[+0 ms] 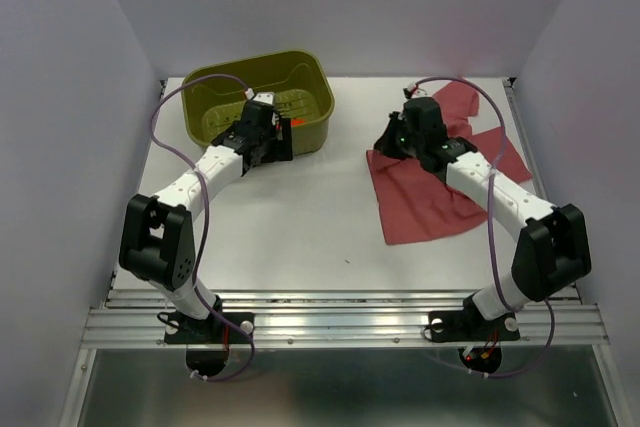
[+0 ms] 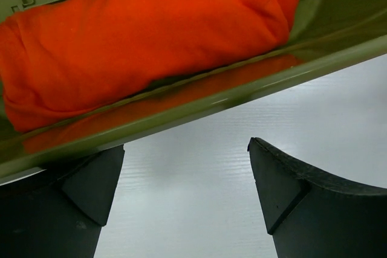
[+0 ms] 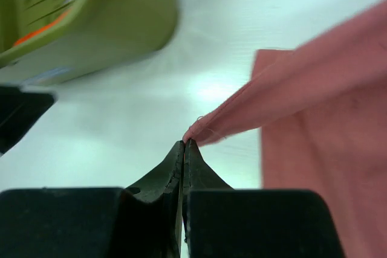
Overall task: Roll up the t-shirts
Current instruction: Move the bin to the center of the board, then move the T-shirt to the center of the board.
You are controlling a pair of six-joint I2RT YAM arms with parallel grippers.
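Observation:
The bright orange-red t-shirt [image 2: 145, 34] lies as a compact roll inside the olive-green basket [image 2: 242, 92], just behind its near wall. My left gripper [image 2: 186, 146] is open and empty, over the white table right in front of that wall; it also shows in the top view [image 1: 275, 142]. The rose-red t-shirt [image 1: 425, 207] lies rumpled and partly folded on the right of the table. My right gripper [image 3: 184, 143] is shut on a pinched edge of the rose-red t-shirt [image 3: 320, 149] and lifts it off the table; in the top view the gripper [image 1: 392, 142] is at the shirt's left side.
The basket [image 1: 215, 75] stands at the back left of the table. Grey walls close in the back and both sides. A metal rail [image 1: 340, 322] runs along the near edge by the arm bases.

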